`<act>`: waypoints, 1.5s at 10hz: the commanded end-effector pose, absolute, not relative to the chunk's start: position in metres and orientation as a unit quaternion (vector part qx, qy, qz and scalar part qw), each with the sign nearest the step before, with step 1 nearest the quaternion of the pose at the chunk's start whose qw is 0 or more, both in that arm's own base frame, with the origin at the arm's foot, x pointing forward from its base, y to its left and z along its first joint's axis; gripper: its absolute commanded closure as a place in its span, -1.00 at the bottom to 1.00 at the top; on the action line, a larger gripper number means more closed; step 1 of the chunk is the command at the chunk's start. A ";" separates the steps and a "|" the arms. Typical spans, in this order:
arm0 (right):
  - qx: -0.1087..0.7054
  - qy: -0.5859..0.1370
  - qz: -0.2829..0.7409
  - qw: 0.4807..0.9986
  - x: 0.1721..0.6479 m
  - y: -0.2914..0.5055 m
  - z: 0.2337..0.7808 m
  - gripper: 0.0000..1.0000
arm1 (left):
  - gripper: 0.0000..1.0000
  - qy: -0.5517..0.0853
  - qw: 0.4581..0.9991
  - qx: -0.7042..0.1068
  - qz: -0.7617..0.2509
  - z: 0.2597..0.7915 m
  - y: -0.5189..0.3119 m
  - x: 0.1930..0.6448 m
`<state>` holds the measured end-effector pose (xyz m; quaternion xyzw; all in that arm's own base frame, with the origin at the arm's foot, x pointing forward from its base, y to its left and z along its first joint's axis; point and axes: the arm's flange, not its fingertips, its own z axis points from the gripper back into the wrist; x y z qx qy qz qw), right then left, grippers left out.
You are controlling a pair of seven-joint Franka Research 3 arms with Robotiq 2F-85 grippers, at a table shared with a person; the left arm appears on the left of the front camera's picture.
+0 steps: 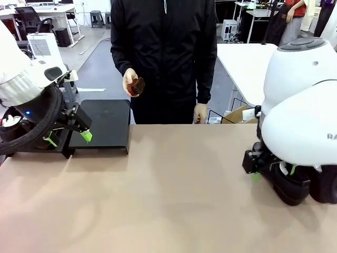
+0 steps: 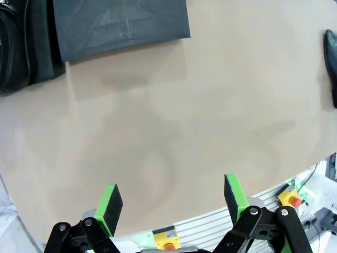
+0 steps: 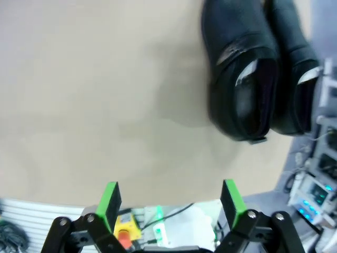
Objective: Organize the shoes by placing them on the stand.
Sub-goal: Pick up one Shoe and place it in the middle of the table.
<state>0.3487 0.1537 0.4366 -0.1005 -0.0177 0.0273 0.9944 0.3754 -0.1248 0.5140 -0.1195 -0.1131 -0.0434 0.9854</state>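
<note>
Two robot arms are hovering over a tan table [image 1: 174,211] as a person [image 1: 163,47] in a black jacket is standing at its far side. In the left wrist view, the left gripper [image 2: 172,199] is hanging with its green pads [image 2: 111,203] spread wide and nothing between them. The stand [image 2: 121,23] is showing at the upper left of that frame, one platform bare, with a black shoe [image 2: 13,47] lying just beside that platform at the left edge. Another shoe [image 2: 331,63] is peeking in at the right edge. In the right wrist view, the right gripper [image 3: 171,197] is likewise gaping, and a pair of shiny shoes [image 3: 242,79] is lying side by side on the table at the upper right. The person's hand [image 1: 131,83] is holding a small brown object [image 1: 138,86], too small to identify
</note>
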 end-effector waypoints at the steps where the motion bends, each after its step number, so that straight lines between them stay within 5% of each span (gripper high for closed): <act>1: -0.095 0.005 0.005 0.995 0.389 0.108 0.447 -1.00 | -1.00 -0.121 0.985 -0.117 -0.048 0.511 -0.122 0.375; 6: 0.026 0.036 0.021 0.999 0.437 0.009 0.432 -1.00 | -1.00 -0.121 0.985 -0.117 -0.048 0.511 -0.122 0.375; 7: -0.045 0.037 0.025 0.998 0.422 0.025 0.423 -1.00 | -1.00 -0.121 0.985 -0.117 -0.048 0.511 -0.122 0.375; 13: -0.016 0.049 0.050 0.997 0.429 0.026 0.409 -1.00 | -1.00 -0.121 0.985 -0.117 -0.048 0.511 -0.122 0.375; 14: -0.011 0.041 0.053 0.998 0.428 0.025 0.410 -0.90 | -1.00 -0.121 0.985 -0.117 -0.048 0.511 -0.122 0.375; 15: -0.016 0.036 0.057 0.998 0.426 0.029 0.410 -0.52 | -1.00 -0.121 0.985 -0.117 -0.048 0.511 -0.122 0.375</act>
